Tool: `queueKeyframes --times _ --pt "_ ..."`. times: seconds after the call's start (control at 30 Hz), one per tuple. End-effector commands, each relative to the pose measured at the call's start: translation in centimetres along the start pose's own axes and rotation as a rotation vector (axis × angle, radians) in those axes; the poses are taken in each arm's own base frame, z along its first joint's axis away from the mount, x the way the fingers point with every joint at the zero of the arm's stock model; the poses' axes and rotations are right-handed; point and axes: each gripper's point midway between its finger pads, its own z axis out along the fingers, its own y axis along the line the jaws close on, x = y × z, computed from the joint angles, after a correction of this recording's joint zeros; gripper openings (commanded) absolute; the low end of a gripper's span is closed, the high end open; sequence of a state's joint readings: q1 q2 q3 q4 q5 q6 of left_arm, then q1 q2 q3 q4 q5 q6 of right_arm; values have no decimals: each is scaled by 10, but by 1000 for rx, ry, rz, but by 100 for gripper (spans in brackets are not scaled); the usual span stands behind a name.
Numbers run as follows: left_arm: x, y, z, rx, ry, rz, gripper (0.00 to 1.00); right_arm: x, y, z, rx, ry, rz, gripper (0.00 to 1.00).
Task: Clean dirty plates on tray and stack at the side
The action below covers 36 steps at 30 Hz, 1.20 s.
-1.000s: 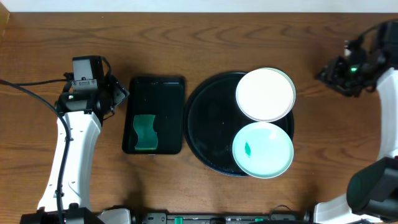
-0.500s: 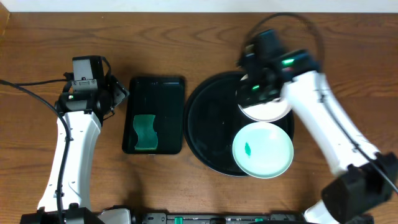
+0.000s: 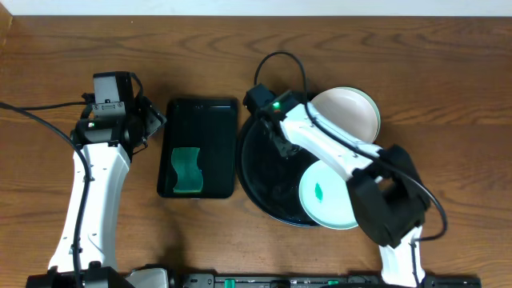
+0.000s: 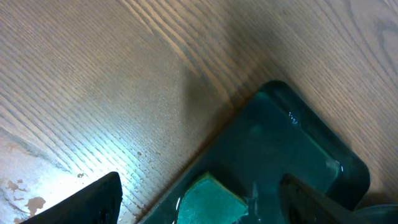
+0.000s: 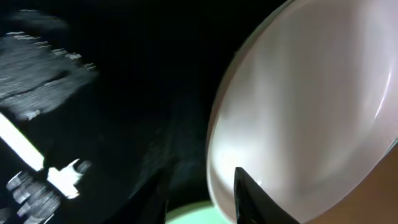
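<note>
The round black tray (image 3: 260, 180) holds a white plate (image 3: 352, 112) at its far right and a mint green plate (image 3: 340, 200) with a small green smear (image 3: 318, 192) at its near right. A pale green edge shows round the white plate's right side. No third plate shows clearly. My right gripper (image 3: 282, 150) is over the tray's left part. In the right wrist view it (image 5: 202, 180) is open and empty, its fingers either side of the white plate's (image 5: 311, 112) rim, with the mint plate (image 5: 193, 216) below. My left gripper (image 3: 152, 120) is open and empty.
A smaller rectangular black tray (image 3: 200, 112) with a green sponge (image 3: 186, 170) lies left of the round tray. The open left fingers (image 4: 199, 180) hover just left of that tray. Bare wooden table lies all around.
My right arm has swung from the table's far right edge across the white plate to the round tray's left part. The left arm and the plates have not moved.
</note>
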State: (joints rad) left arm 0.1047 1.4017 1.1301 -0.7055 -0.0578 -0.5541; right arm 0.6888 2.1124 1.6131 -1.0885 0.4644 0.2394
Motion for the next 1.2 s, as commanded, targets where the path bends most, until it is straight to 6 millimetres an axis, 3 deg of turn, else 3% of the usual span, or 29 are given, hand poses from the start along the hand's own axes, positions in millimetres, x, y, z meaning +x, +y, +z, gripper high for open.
queueKeyframes --times 0.0,0.2,0.57,0.77,0.87,0.97,1.1,1.17 --pt "-3 0 -2 2 -10 -12 81 -7 -10 2 79 -29 38 32" --pt "-3 0 -2 2 -10 -12 80 -10 -8 2 70 -37 42 40" --pt "-3 0 -2 2 -10 -12 80 -9 -8 6 61 -36 96 40" --pt "-3 0 -2 2 -10 -12 81 -2 -8 18 62 -21 98 41" --pt "-3 0 -2 2 -10 -12 80 -1 -8 22 63 -18 102 36" --pt "-3 0 -2 2 -10 -12 81 0 -9 22 65 -13 101 24" --pt "-3 0 -2 2 -10 -12 81 0 -9 23 65 -13 103 1" --pt "-3 0 -2 2 -10 -12 80 0 -9 23 65 -13 103 1"
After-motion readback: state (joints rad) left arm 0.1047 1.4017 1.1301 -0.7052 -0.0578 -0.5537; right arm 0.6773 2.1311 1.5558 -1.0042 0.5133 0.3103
